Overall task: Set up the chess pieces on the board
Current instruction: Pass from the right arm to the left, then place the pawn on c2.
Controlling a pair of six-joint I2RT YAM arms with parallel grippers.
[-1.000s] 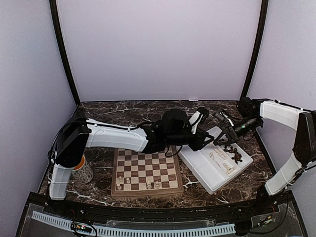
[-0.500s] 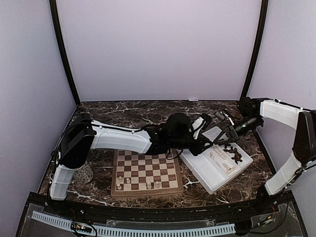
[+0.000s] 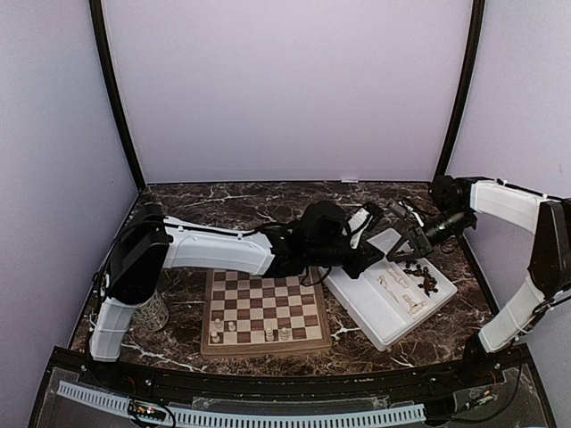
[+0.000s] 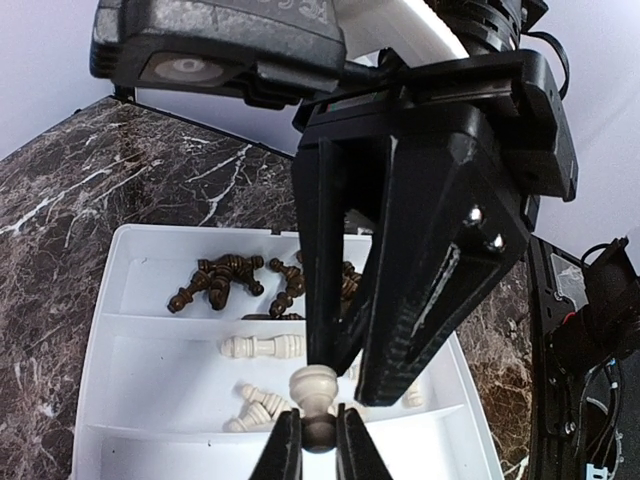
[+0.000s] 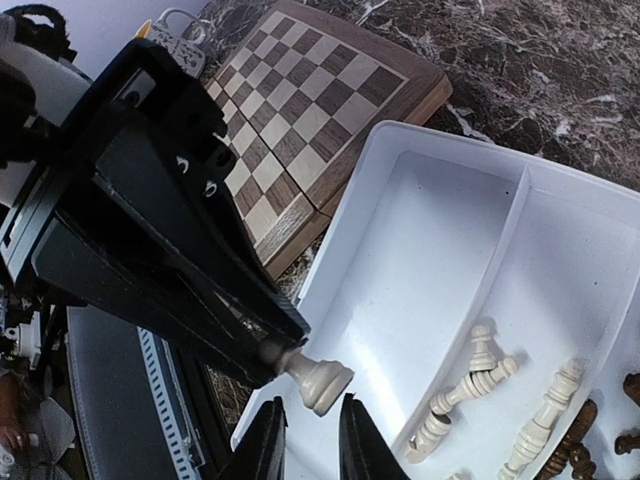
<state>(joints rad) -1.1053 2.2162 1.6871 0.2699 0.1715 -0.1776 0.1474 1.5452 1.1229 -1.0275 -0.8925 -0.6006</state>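
The left arm reaches across the bench point(image 3: 234, 205) to the white plastic tray point(image 3: 376, 327), which sits just to the right of the board point(image 3: 263, 301). There the left tool point(image 4: 318, 452) is closed on a cream chess piece point(image 5: 318, 380). It pinches the piece at the head end, so the round base sticks out toward the other arm. The piece hangs in the air above the tray's large bare compartment, not resting on anything.

The right tool point(image 5: 310, 408) comes in from the far right and meets it tip to tip. Its two fingers stand slightly parted, a little wider than the piece's base. From its own wrist view, the base lies just beyond the tips and is not clamped.

Below them, the tray's middle compartment holds a few loose cream pieces point(image 4: 262, 347) lying on their sides. The compartment beyond holds a heap of dark brown pieces point(image 4: 225, 275).

The board lies flat near the front edge of the bench, between the two arm bases. Five cream pieces on the board point(image 3: 268, 334) stand upright on its two nearest rows, three toward the left corner and two nearer the middle. A small patterned mug point(image 3: 153, 312) stands off the board's left side, partly hidden by the left arm.
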